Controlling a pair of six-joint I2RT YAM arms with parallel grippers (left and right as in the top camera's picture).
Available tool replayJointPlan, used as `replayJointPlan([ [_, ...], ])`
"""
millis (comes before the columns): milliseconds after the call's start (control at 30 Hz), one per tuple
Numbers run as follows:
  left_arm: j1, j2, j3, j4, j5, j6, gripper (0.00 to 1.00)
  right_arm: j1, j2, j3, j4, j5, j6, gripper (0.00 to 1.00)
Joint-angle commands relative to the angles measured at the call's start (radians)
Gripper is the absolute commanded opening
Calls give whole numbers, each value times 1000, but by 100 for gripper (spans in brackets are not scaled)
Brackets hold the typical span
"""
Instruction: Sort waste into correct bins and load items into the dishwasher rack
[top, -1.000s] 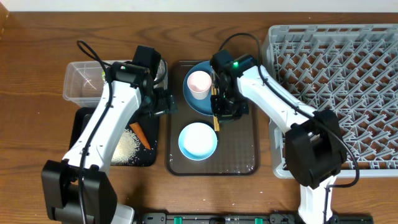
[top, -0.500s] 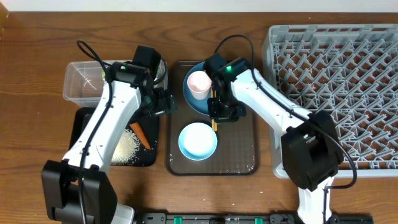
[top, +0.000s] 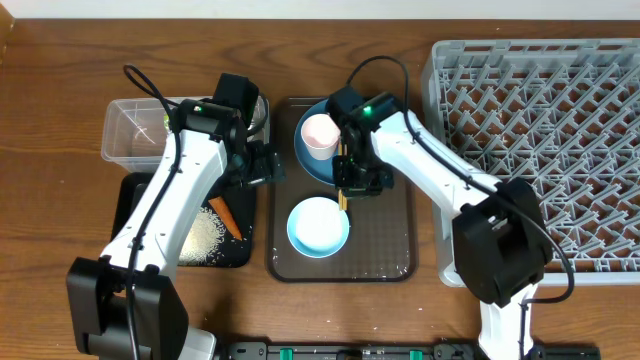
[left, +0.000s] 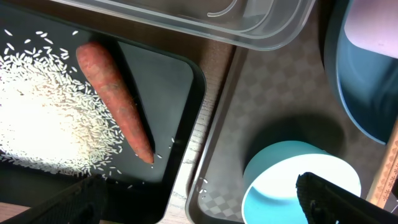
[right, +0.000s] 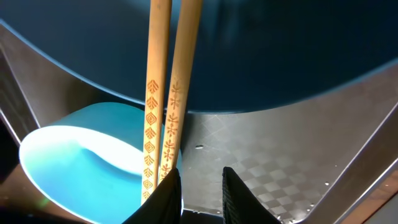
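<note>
As you check the brown tray (right: 292, 155), right gripper (right: 202, 194) low over it, fingers narrowly parted, nothing between them, chopsticks (right: 166, 93) just outside one finger, crossing the rim of the blue plate (right: 261, 56), left gripper (left: 199, 199) spread wide, empty.

Left arm (top: 170, 205): we see it rise from its base at the near left, its white link slanting far and slightly right, then bending right at the wrist.
Left gripper (top: 262, 163): we find the jaws spread wide, one finger (left: 345, 196) at each lower corner of the wrist view, holding nothing.
Right arm (top: 440, 170): we see it run from the near right base far and left, with the wrist turned downward.
Right gripper (right: 202, 196): we see a narrow gap between its dark fingers (right: 166, 196), and nothing in that gap.
</note>
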Motion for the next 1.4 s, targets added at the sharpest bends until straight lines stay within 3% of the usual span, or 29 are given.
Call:
replayJointPlan([
  [0, 3, -18, 6, -6, -9, 17, 99, -23, 2, 16, 2, -32, 18, 21],
  [633, 3, -18, 6, -6, -9, 17, 99, 27, 2, 14, 48, 59, 187, 21],
  [1367, 3, -18, 6, -6, -9, 17, 99, 41, 0, -39, 66, 84, 200, 16],
])
